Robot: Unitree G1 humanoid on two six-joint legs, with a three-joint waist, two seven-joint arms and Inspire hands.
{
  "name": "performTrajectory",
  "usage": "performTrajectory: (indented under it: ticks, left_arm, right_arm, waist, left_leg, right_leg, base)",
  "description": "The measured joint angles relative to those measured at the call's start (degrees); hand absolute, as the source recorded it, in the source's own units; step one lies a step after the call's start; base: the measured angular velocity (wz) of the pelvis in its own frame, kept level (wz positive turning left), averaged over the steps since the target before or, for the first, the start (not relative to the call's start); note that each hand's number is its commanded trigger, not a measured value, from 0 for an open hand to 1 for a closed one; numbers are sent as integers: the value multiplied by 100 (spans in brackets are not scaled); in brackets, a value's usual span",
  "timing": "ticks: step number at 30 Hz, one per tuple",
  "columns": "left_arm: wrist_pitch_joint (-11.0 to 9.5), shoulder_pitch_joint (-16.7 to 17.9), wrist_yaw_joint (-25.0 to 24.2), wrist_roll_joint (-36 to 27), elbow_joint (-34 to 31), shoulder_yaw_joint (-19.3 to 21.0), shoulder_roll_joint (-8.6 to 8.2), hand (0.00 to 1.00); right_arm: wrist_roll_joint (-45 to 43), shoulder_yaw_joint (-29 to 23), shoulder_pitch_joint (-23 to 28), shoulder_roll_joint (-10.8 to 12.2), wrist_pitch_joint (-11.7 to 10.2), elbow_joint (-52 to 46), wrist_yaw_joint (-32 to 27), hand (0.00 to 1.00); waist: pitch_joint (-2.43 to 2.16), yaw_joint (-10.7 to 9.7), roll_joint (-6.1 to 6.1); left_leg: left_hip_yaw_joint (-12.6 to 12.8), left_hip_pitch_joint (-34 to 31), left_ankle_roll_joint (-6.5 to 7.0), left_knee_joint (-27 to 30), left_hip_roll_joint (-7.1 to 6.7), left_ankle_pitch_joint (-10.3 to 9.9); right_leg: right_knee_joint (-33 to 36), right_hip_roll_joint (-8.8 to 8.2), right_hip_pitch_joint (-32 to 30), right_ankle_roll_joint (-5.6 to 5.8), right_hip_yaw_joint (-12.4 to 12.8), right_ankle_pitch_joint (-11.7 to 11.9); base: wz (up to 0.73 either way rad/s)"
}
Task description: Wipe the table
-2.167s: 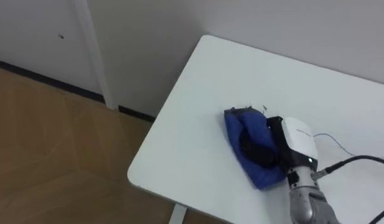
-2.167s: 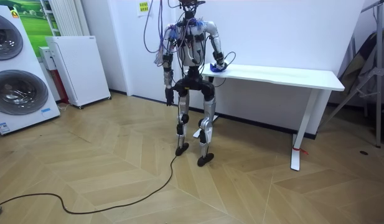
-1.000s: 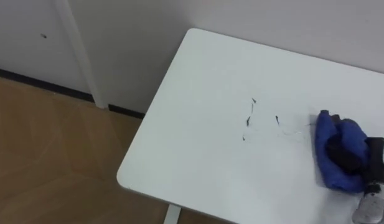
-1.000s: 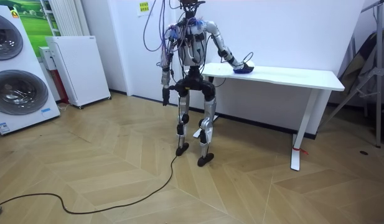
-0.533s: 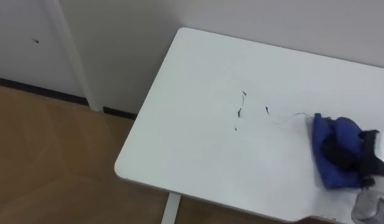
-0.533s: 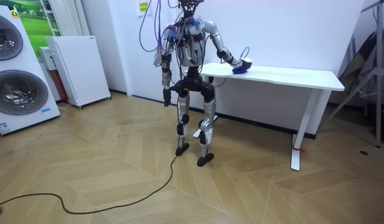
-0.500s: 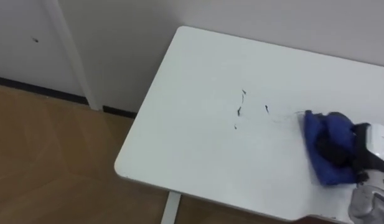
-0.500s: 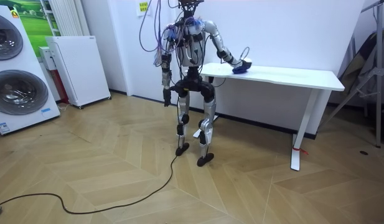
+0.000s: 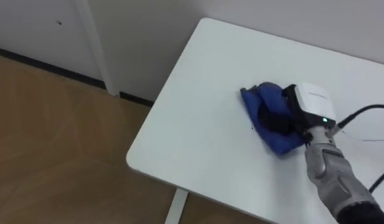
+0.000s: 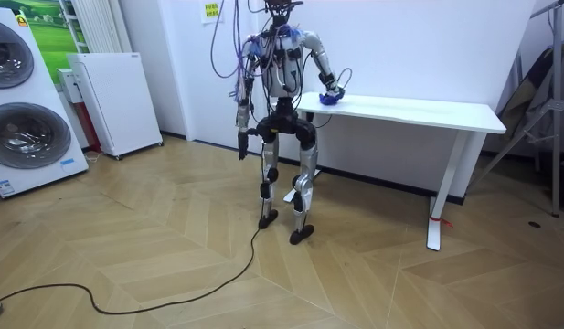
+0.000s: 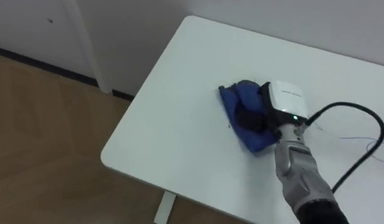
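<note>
Your right hand point(image 9: 290, 118) is curled into the cloth point(image 9: 280, 142) near the table's point(image 9: 198, 124) left end. It looks soft and light and likely to bunch — grip it mid-cloth and press flat. Your left hand point(image 10: 239, 149) hangs idle.

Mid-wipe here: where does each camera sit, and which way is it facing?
Left eye view: on the head, looking down at the table corner; right hand and forearm rest on the blue cloth.
Right eye view: beside it, same scene.
Room view: across the room, facing the wall; whole robot at the table's end, left hand hanging.
All share the cloth under the right hand.
</note>
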Motion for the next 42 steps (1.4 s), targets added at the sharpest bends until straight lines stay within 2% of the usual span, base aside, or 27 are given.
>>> performTrajectory:
  ticks: [1, 3, 5, 6, 7, 10, 12, 15, 17, 18, 19, 20, 21, 22, 23, 24, 25, 27, 28, 29, 31, 33, 35, 38, 39, 42]
  left_arm:
    - [-8, 40, 5, 0, -13, 24, 17, 0]
    - [-34, 72, 16, 40, -16, 156, 21, 0]
    - [-63, 72, 31, 59, -30, 323, 47, 0]
    - [-73, 75, 66, 58, -35, 413, 51, 0]
    - [-103, 67, 99, 54, -22, 529, 41, 0]
    - [-150, 93, 192, 56, -38, 802, 24, 0]
    - [-139, 127, 203, 145, -38, 858, 26, 0]
    - [-128, 147, 241, 334, -39, 830, -7, 0]
    - [-101, 158, 245, 323, -36, 678, -6, 0]
    - [-97, 151, 243, 329, -33, 560, -14, 0]
    - [-90, 148, 232, 330, -17, 484, -46, 0]
    - [-75, 148, 229, 329, -12, 443, -62, 0]
    - [-14, 140, 216, 324, -11, 352, -76, 0]
    - [20, 136, 189, 328, -11, 266, -84, 0]
    - [37, 130, 159, 328, -13, 219, -81, 0]
    - [85, 84, 123, 326, -15, 124, -82, 0]
    - [136, 42, 105, 324, -11, 37, -82, 0]
    - [155, -50, 71, 323, -20, -4, -60, 0]
    - [156, -123, 26, 313, -25, -13, -44, 0]
    - [156, -115, 9, 301, -41, -11, -40, 0]
    - [238, -81, -4, 276, -60, -4, -41, 0]
    - [255, -14, -3, 262, -91, -6, -38, 0]
    - [259, 24, -2, 269, -114, 0, -39, 0]
    - [245, 196, 5, 260, -232, 8, -35, 0]
    - [232, 237, 9, 229, -231, 17, -24, 0]
    - [146, 263, 27, 294, -239, 376, -11, 0]
  right_arm:
    - [164, -178, 173, -1, -151, 76, -88, 100]
    - [474, -463, 351, -1, -329, 208, -116, 100]
    - [768, -773, 553, -1, -464, 392, -181, 100]
    - [996, -983, 615, -2, -540, 587, -246, 100]
    - [1298, -1221, 661, -2, -573, 785, -269, 100]
    - [1760, -1836, 850, -44, -527, 1203, -424, 100]
    - [1968, -2082, 1040, -117, -509, 1366, -558, 100]
    - [2126, -2173, 1318, -172, -443, 1306, -717, 100]
    - [2131, -2109, 1198, -170, -324, 1289, -714, 100]
    - [2076, -2016, 1095, -163, -206, 1201, -705, 100]
    - [1932, -1943, 981, -135, 13, 1070, -682, 100]
    - [1882, -1863, 923, -121, 111, 978, -669, 100]
    - [1715, -1705, 854, -76, 307, 721, -586, 100]
    - [1541, -1445, 795, -50, 456, 442, -492, 100]
    - [1390, -1299, 754, -30, 515, 278, -427, 100]
    - [1051, -942, 577, -16, 602, 60, -313, 100]
    - [822, -504, 261, 6, 638, -67, -180, 100]
    - [528, -14, -144, 36, 620, -148, 27, 100]
    - [436, 182, -352, 41, 624, -277, 192, 100]
    - [372, 252, -470, 59, 621, -321, 263, 100]
    - [330, 389, -809, 64, 566, -340, 362, 100]
    - [353, 385, -859, 56, 553, -206, 392, 100]
    - [359, 365, -841, -19, 484, 147, 416, 100]
    - [693, 36, -509, -72, 202, 451, 312, 100]
    - [842, -98, -387, -71, 39, 585, 217, 100]
    - [1211, -746, 69, -71, -297, 839, 66, 100]
  waist:
    - [-50, -56, 15]
    - [-61, -126, 25]
    - [-55, -258, 33]
    - [-69, -304, 17]
    - [-84, -351, 7]
    - [-123, -498, -44]
    - [-126, -619, -49]
    - [-127, -611, -22]
    - [-125, -584, -7]
    - [-113, -501, 25]
    - [-108, -414, 80]
    - [-98, -409, 103]
    - [-80, -352, 143]
    - [-76, -222, 169]
    - [-79, -175, 199]
    - [-59, -98, 177]
    - [-30, -18, 207]
    - [51, 68, 212]
    - [38, 205, 217]
    - [40, 239, 188]
    - [36, 299, 139]
    - [13, 312, 86]
    - [10, 287, 28]
    - [-4, 140, -1]
    - [-1, 63, 0]
    - [-15, -82, -80]
  left_leg:
    - [86, 21, 12, -13, 0, 8]
    - [131, 109, 19, -45, -19, 10]
    - [181, 151, 33, -45, -19, 6]
    - [257, 193, 42, -49, -6, 0]
    - [279, 202, 51, -48, -9, -7]
    - [305, 226, 61, -41, -7, -15]
    - [282, 262, 70, -31, -17, -24]
    - [284, 288, 56, -2, 7, -77]
    - [289, 282, 51, 14, 12, -85]
    - [288, 276, 42, 49, 19, -99]
    - [286, 273, 41, 80, 35, -113]
    - [289, 268, 37, 97, 48, -117]
    - [270, 265, 24, 98, 56, -124]
    - [242, 249, 23, 103, 61, -124]
    - [237, 232, 19, 102, 66, -118]
    - [244, 186, 15, 89, 73, -86]
    - [243, 160, 19, 72, 80, -55]
    - [182, 110, 10, 50, 78, 6]
    - [174, 60, 5, 6, 75, 49]
    - [160, 32, 3, -26, 68, 70]
    - [74, -57, 0, -31, 41, 113]
    - [76, -57, 2, -41, 43, 114]
    - [61, -54, 2, -41, 31, 114]
    - [62, 4, 3, -41, -16, 114]
    - [64, 67, 4, -44, -38, 114]
    - [129, 158, 13, -61, -79, 108]
  right_leg:
    - [5, -18, 34, 7, -25, -4]
    - [-13, -42, 132, 23, -9, -14]
    - [-10, -45, 196, 23, 119, -14]
    - [4, -45, 212, 24, 198, -14]
    - [-6, -50, 229, 24, 167, -14]
    - [-4, -55, 259, 24, 116, -14]
    - [-12, -54, 319, 24, 108, -14]
    - [-9, -34, 368, 27, 89, -16]
    - [-10, -24, 329, 30, 89, -18]
    - [-6, -11, 286, 30, 113, -18]
    - [4, 9, 234, 13, 138, -7]
    - [17, 20, 217, 5, 162, -2]
    - [40, 48, 172, -8, 236, 6]
    - [43, 75, 108, -46, 295, 29]
    - [51, 85, 72, -52, 317, 32]
    - [104, 105, -33, -74, 414, 21]
    - [118, 121, -97, -100, 452, 34]
    - [103, 133, -143, -115, 422, 40]
    - [100, 133, -231, -129, 417, 34]
    - [90, 131, -265, -131, 412, 35]
    - [89, 118, -288, -135, 305, 37]
    - [107, 115, -250, -129, 266, 33]
    - [87, 110, -180, -125, 231, 31]
    - [88, 73, -49, -109, 220, 21]
    - [67, 57, 37, -108, 196, 21]
    - [-16, 23, 209, -94, 148, 13]
  base:
    - [37]
    - [17]
    - [16]
    - [-6]
    - [-10]
    - [-3]
    - [2]
    - [-19]
    - [-47]
    - [-56]
    - [-52]
    - [-40]
    - [-36]
    - [-36]
    - [-33]
    - [-21]
    - [-17]
    - [13]
    - [27]
    - [27]
    - [40]
    - [46]
    - [44]
    - [31]
    - [17]
    - [21]
